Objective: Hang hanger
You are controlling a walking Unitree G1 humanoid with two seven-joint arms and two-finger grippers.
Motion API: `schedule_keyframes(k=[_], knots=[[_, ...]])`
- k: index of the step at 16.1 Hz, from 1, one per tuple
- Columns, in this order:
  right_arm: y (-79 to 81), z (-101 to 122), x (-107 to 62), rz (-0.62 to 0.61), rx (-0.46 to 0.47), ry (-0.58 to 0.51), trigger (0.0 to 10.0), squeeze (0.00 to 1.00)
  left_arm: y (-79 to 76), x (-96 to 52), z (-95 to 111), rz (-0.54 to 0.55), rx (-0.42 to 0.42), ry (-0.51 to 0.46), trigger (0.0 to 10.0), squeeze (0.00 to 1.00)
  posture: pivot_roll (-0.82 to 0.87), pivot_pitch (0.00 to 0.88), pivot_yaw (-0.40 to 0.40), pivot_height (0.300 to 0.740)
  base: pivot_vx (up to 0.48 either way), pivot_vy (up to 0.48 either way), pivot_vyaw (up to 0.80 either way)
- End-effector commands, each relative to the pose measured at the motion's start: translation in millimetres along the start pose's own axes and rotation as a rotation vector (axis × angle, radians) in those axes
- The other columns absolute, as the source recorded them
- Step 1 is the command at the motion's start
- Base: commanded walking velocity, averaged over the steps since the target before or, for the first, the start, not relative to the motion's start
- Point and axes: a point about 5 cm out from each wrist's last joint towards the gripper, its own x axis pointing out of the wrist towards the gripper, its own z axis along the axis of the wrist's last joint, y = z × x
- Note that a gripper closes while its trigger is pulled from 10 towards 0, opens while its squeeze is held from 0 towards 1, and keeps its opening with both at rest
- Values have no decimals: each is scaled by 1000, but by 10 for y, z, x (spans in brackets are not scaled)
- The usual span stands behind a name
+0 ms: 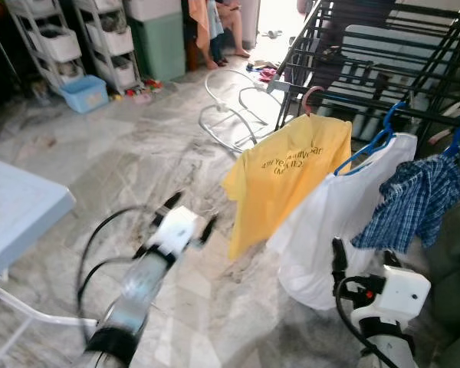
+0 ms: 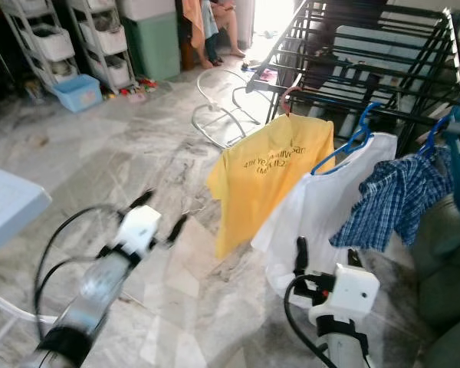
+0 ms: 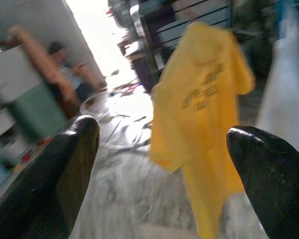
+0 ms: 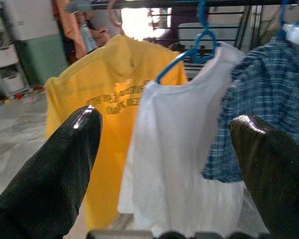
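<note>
Since three garments already hang on the drying rack (image 1: 383, 46), the hanging step looks finished and the next move is likely a retreat. At two o'clock from the left gripper (image 1: 185, 215), the yellow shirt (image 1: 287, 180) hangs on a pink hanger (image 1: 312, 96); a white shirt (image 1: 337, 222) and a plaid shirt (image 1: 414, 199) follow on blue hangers. Both the left gripper and right gripper (image 4: 164, 149) are spread wide, empty, touching nothing.

yellow shirt (image 1: 287, 180), white shirt (image 1: 337, 215), blue checked shirt (image 1: 418, 199)
</note>
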Motion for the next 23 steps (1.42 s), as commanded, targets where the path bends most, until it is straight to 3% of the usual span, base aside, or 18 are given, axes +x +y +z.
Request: schedule_keyframes(k=[1, 4, 9, 11, 15, 18, 23], knots=[[-14, -5, -7, -20, -5, -5, 10000, 0, -33, 25, -25, -36, -6, 26, 10000, 0, 41, 0, 26, 740, 0, 0, 0], [-12, 22, -19, -29, 0, 0, 10000, 0, -100, 123, 16, -27, -57, 30, 10000, 0, 22, 0, 3, 740, 0, 0, 0], [-142, -49, -98, -91, 20, 64, 10000, 0, -38, -6, -218, 19, -100, 162, 10000, 0, 2, 0, -37, 740, 0, 0, 0], [-113, -58, -122, -80, 29, 71, 10000, 0, -40, -7, -239, 28, -91, 176, 10000, 0, -6, 0, -24, 740, 0, 0, 0], [-12, 5, -95, 1, -47, 32, 10000, 0, 5, 25, -179, 71, -114, 137, 10000, 0, -12, 0, -4, 740, 0, 0, 0], [-43, 84, -46, 5, -50, 13, 10000, 0, 169, -95, -238, 162, -86, 147, 10000, 0, -7, 0, -21, 740, 0, 0, 0], [-129, 103, -42, 7, -74, 13, 10000, 0, 218, -430, -314, 150, -51, 135, 10000, 0, 12, 0, -47, 740, 0, 0, 0]])
